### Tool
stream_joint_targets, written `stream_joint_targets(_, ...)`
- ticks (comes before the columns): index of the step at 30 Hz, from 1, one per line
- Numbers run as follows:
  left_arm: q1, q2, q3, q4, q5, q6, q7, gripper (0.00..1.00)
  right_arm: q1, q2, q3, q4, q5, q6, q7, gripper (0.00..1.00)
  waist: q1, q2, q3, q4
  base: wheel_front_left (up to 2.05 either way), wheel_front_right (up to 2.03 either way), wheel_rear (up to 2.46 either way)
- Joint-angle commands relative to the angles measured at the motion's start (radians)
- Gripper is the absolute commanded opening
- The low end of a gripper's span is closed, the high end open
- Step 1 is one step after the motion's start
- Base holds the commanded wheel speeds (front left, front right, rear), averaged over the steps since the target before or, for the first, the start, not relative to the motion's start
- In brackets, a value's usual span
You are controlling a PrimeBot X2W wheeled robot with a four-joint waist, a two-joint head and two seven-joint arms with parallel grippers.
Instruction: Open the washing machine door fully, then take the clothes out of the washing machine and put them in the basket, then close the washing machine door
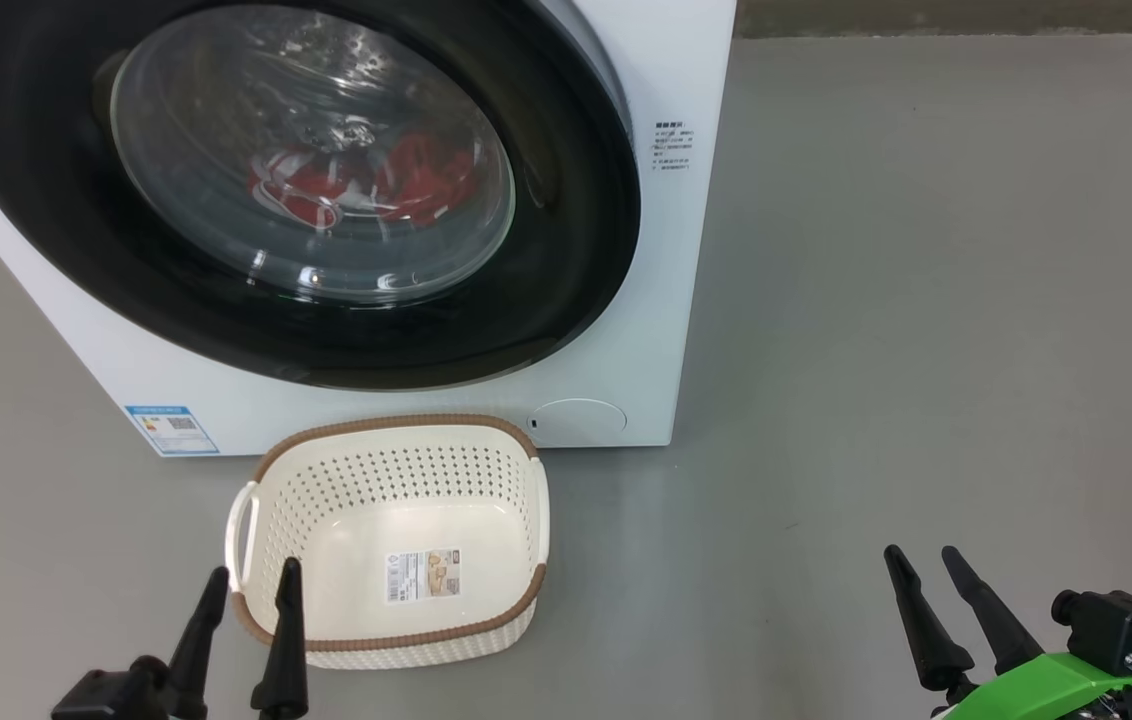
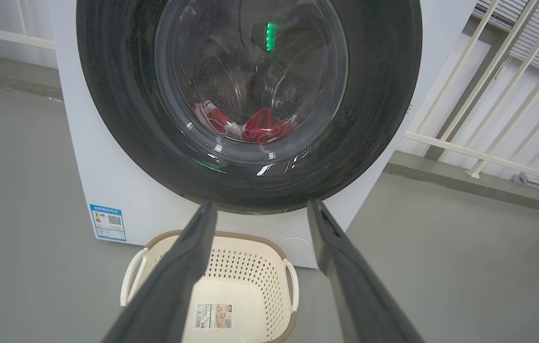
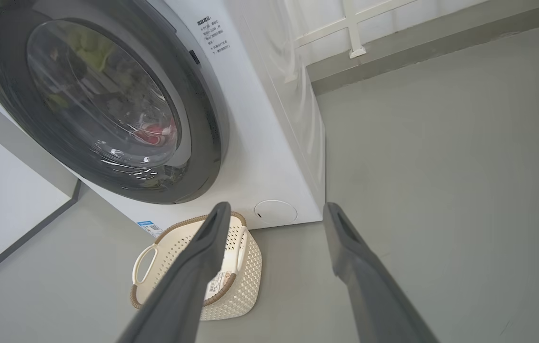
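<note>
Looks like a bare laundry corner, perhaps a balcony or a test bay rather than a furnished room. Has a white washer (image 1: pixel 686 300) at 11 o'clock in the head view, set straight on smooth grey floor (image 1: pixel 926 300), with a basket (image 1: pixel 396 422) at 7 o'clock just before it. Closed off by a white barred railing (image 2: pixel 488 95) at 2 o'clock in the left wrist view and a plain white wall (image 3: pixel 3 205) at 8 o'clock in the right wrist view.

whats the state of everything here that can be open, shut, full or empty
door, shut or nearly so
clothes, inside the washer, behind the door
basket, upright on the floor, empty
flap, shut
left gripper, open, empty
right gripper, open, empty
</note>
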State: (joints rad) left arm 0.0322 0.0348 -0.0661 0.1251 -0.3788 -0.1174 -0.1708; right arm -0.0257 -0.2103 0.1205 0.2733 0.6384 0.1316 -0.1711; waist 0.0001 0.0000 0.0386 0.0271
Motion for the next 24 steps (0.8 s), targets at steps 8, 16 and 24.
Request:
stream_joint_targets(8, -0.015, 0.018, 0.017, -0.044, 0.122, 0.008, -0.037, 1.0, -0.039, -0.032, 0.021, -0.035, -0.111, -0.001, -0.037, 1.0, 0.0, 0.0, 0.008, 0.0, 0.0, 0.0, 0.0)
stream_joint_targets(16, -0.01, 0.019, 0.015, -0.048, 0.196, 0.006, -0.058, 1.0, -0.031, -0.039, 0.009, -0.045, -0.188, -0.001, -0.058, 1.0, 0.0, 0.0, 0.011, -0.003, 0.0, 0.0, 0.0)
stream_joint_targets(24, -0.007, 0.02, 0.013, -0.047, 0.292, 0.003, -0.081, 1.0, -0.01, -0.045, -0.017, -0.052, -0.286, -0.001, -0.081, 1.0, 0.0, 0.0, 0.01, -0.007, 0.0, 0.0, 0.0)
